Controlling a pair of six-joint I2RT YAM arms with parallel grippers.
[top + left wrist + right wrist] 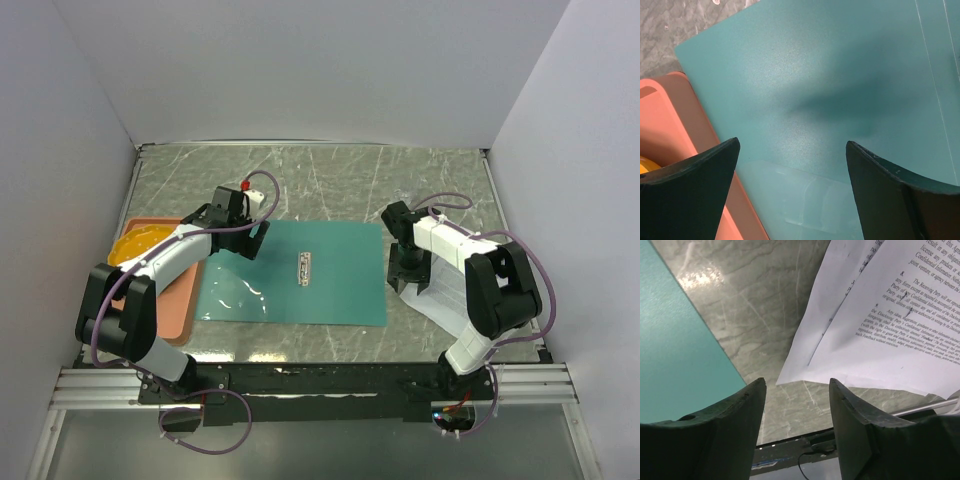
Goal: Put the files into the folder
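The teal-green folder [300, 272] lies open and flat at mid-table, with its metal clip [304, 268] at the spine. My left gripper [252, 240] is open and empty just above the folder's left leaf [830, 75], near its far left corner; its midpoint shows in the left wrist view [792, 150]. The files [445, 295], white printed sheets, lie on the table right of the folder, partly under my right arm. My right gripper [405, 275] is open and empty above the left corner of the files; its midpoint shows in the right wrist view [797, 385].
A salmon-orange tray [170, 290] holding a yellow object [135, 245] touches the folder's left edge; it also shows in the left wrist view [670, 115]. The grey marble table [755, 300] ends at a black rail by the arm bases. White walls stand on three sides.
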